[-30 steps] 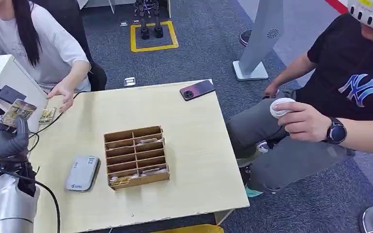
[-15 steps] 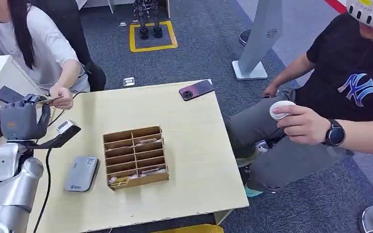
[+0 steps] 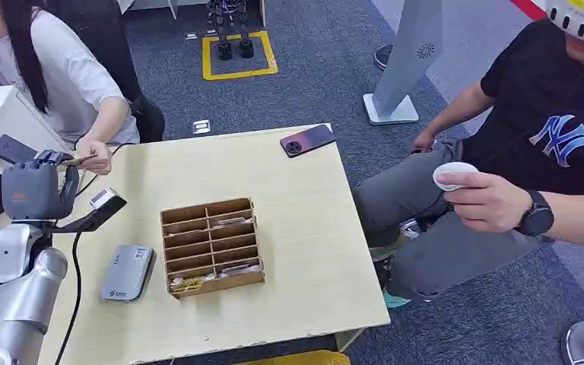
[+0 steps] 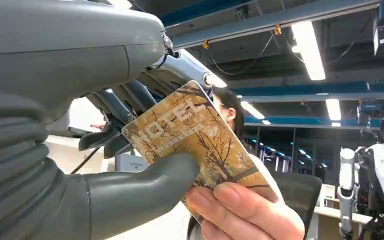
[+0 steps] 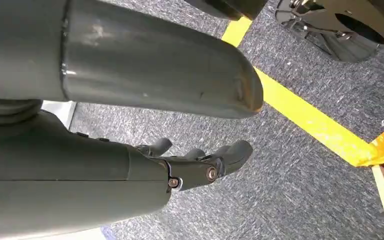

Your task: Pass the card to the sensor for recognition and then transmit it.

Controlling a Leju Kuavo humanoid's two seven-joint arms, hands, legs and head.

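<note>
Behind thumb, card (image 4: pixel 195 135) (corner hidden)

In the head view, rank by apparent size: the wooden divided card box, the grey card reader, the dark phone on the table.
1. Wooden divided card box, clearly largest.
2. Grey card reader.
3. Dark phone; it lies farther from the camera, so its place below the reader is uncertain.

A golden-brown printed plastic card (image 4: pixel 195 132) sits pinched in the left hand (image 3: pixel 34 190); a grey flat sensor (image 3: pixel 127 271) lies on the table (image 3: pixel 304 251).

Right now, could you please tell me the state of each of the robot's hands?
Left hand: holding the card, which a person's hand also grips.
Right hand: open, holding nothing, above the carpet.
</note>
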